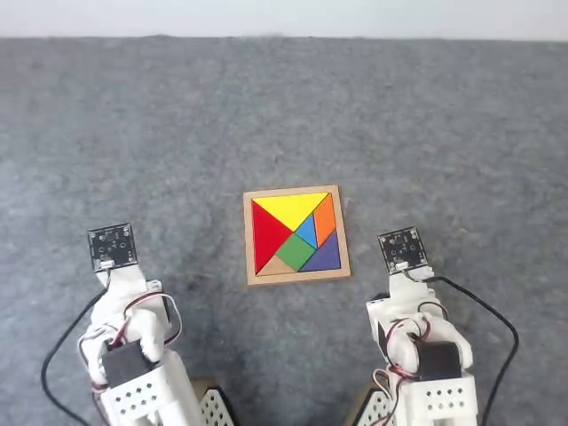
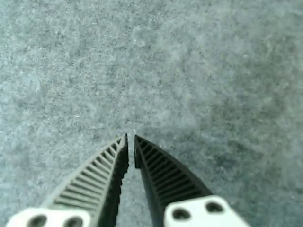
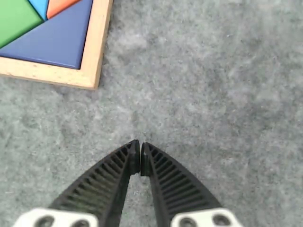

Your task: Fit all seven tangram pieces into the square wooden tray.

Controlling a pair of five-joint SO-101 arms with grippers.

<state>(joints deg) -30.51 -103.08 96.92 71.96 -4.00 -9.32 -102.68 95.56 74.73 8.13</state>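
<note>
The square wooden tray [image 1: 248, 238] lies in the middle of the grey mat and holds the pieces: a yellow triangle [image 1: 289, 209], red triangle [image 1: 269, 236], orange piece [image 1: 325, 218], small blue triangle [image 1: 307, 232], green square [image 1: 295, 251], purple triangle [image 1: 325, 257] and a tan triangle [image 1: 278, 265]. In the right wrist view the tray corner [image 3: 93, 71] shows with the purple triangle [image 3: 52, 40] and green square [image 3: 14, 19]. My right gripper [image 3: 140, 151] is shut and empty on the mat just off that corner. My left gripper [image 2: 130, 142] is shut and empty over bare mat.
Both arm bases stand at the near edge, the left arm [image 1: 124, 328] and the right arm [image 1: 413, 337], with cables beside them. Grey felt mat [image 1: 426, 133] spreads around the tray on every side.
</note>
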